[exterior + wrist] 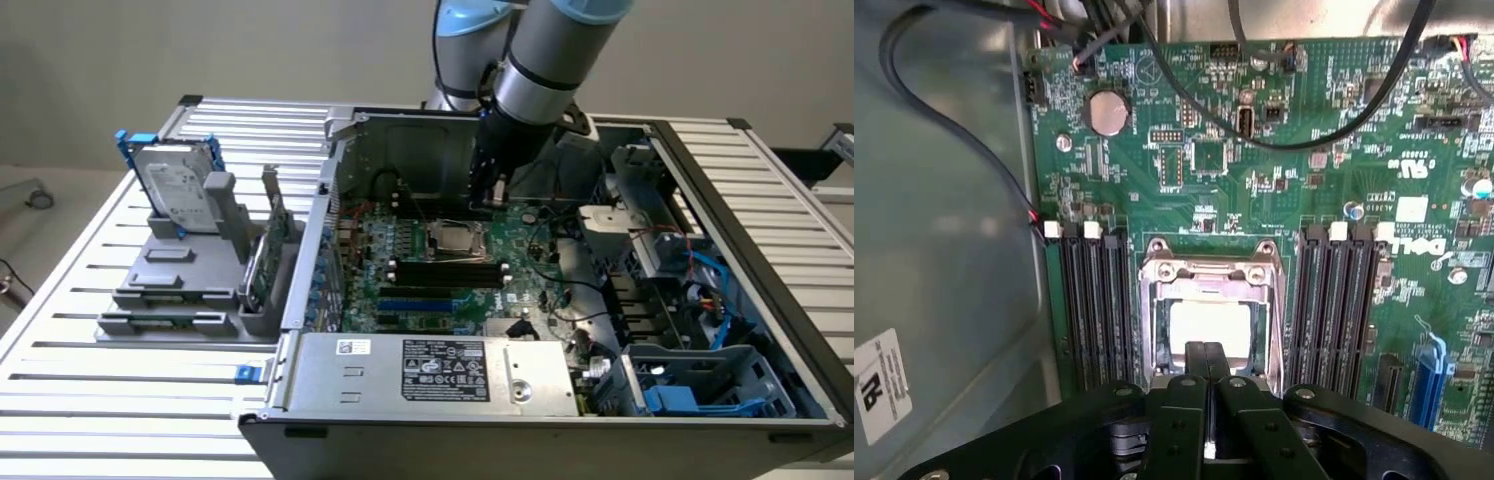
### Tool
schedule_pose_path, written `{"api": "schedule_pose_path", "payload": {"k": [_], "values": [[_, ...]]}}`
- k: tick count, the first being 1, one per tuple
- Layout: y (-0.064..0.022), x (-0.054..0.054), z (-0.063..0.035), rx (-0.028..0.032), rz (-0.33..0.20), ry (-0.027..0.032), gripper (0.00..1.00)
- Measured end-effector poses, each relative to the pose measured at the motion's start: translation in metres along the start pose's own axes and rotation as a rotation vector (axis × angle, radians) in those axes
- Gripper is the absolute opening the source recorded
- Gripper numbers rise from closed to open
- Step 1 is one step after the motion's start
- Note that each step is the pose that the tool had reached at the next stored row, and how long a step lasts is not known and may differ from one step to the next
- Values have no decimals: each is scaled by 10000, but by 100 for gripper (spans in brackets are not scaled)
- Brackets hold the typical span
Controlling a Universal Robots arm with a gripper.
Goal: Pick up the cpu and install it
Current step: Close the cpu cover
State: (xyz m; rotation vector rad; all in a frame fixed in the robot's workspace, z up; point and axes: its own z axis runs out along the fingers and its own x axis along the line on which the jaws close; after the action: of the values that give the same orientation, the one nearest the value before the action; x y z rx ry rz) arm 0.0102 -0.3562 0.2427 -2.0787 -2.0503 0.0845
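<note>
Hard drive at exterior view's left is well clear; cpu lies in the socket mid-board w/ gripper clenched empty just above — any off-centre push could skew it & damage contacts — cables further right may snag.

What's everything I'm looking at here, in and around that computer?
table: one, silver slats, under everything
computer case: one, dark, open, on the table
motherboard: one, green, inside the case
memory slots: two banks, black, on the motherboard
socket: one, metal-rimmed, between the memory slots
cpu: one, pale silver, in the socket
power supply: one, silver, inside the case
holder: one, grey, exterior view's left
hard drive: one, silver in blue frame, upright on the holder
arm: one, grey and blue, reaching into the case
hand: one, black, shut, over the cpu
</note>
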Motion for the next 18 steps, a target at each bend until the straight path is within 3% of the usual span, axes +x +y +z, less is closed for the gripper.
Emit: {"api": "schedule_pose_path", "payload": {"k": [9,18], "values": [[-199,-10,81,68,14,1,11],[-334,-25,204,85,41,6,11]]}}
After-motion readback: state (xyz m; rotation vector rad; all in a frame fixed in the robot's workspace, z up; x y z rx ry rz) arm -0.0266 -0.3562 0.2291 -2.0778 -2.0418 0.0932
